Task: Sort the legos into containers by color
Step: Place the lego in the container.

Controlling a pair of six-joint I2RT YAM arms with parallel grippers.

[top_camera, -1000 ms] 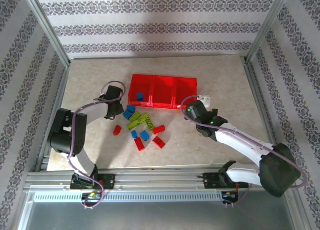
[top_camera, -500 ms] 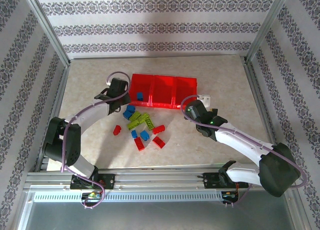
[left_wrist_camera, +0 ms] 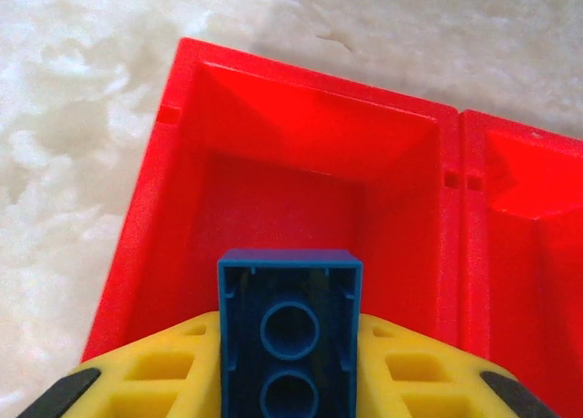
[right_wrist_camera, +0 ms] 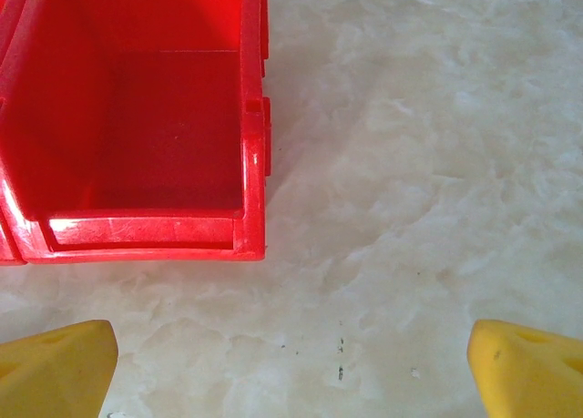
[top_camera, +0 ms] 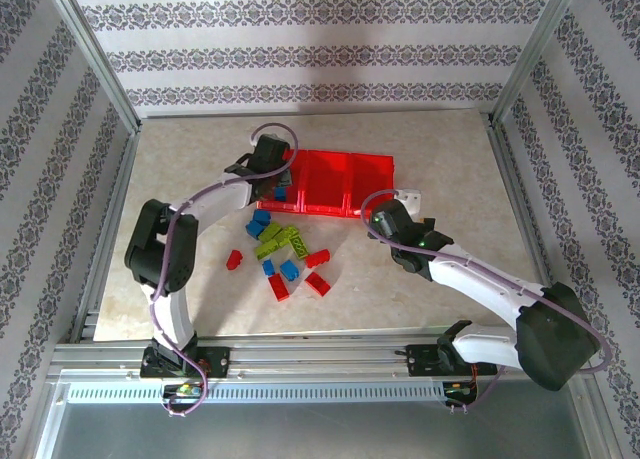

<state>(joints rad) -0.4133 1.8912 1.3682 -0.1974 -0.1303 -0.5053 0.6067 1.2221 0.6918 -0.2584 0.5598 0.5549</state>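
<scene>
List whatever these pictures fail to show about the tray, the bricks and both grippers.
- Top view: the left gripper hides its own fingertips and much of the left compartment of the tray.
- Left wrist view: the bottom edge crops the held blue brick, which hides the compartment floor below.
- Right wrist view: edges crop the open right gripper and the tray.
- Top view: the loose bricks overlap, too small to count.

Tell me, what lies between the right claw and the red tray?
Bare marbled tabletop, nothing else. In the right wrist view, the open right gripper points toward the red tray, and no brick lies on the stretch between them.
</scene>
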